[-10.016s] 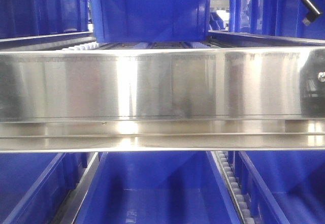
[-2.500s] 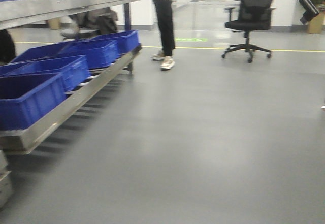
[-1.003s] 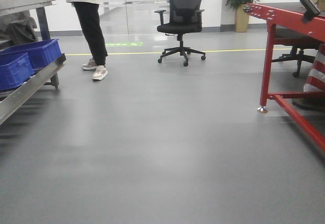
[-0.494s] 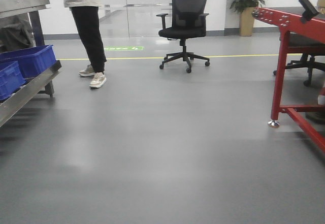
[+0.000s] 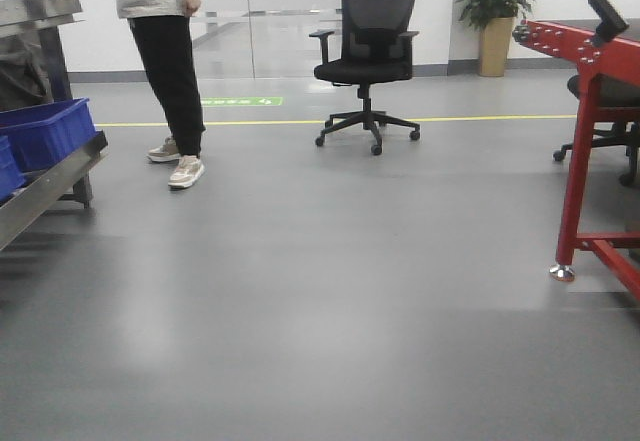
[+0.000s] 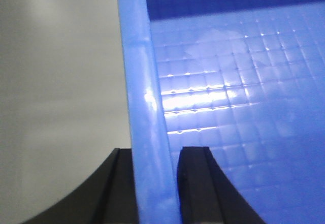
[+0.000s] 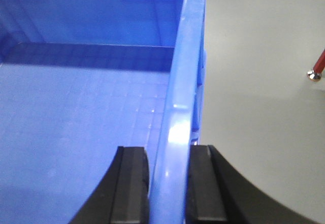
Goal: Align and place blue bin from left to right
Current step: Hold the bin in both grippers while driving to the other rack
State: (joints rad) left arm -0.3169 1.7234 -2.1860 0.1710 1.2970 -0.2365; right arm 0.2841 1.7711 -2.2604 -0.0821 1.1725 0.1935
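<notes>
The left gripper (image 6: 155,158) is clamped over one side rim of the blue bin (image 6: 238,82), the right gripper (image 7: 169,158) clamped over the opposite rim. Gripping both walls likely holds the bin level and raised above the grey floor (image 5: 320,311), near the red frame (image 5: 575,181), for placing.

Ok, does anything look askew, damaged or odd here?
Nothing stands out. The left gripper and right gripper each clamp a wall of the bin, which looks undamaged and empty where visible. A person stands ahead near the rack.
</notes>
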